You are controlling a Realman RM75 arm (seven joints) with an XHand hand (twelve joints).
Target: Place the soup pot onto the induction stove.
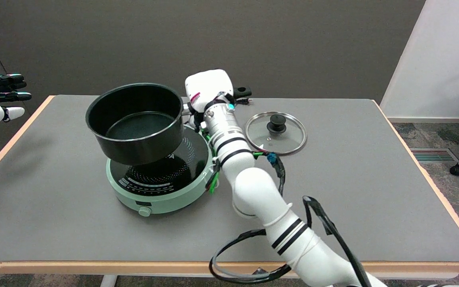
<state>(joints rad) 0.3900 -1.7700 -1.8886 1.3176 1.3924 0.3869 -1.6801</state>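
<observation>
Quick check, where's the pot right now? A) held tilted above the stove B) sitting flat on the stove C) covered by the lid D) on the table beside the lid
A: the pot hangs tilted over the stove, held at its handle side by the right hand; the lid lies apart on the table.

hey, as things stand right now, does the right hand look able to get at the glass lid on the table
Probably not right away: the right hand grips the soup pot by its handle, above the induction stove. The glass lid lies uncovered just beside the right arm, so once the hand is free the way looks clear.
</observation>
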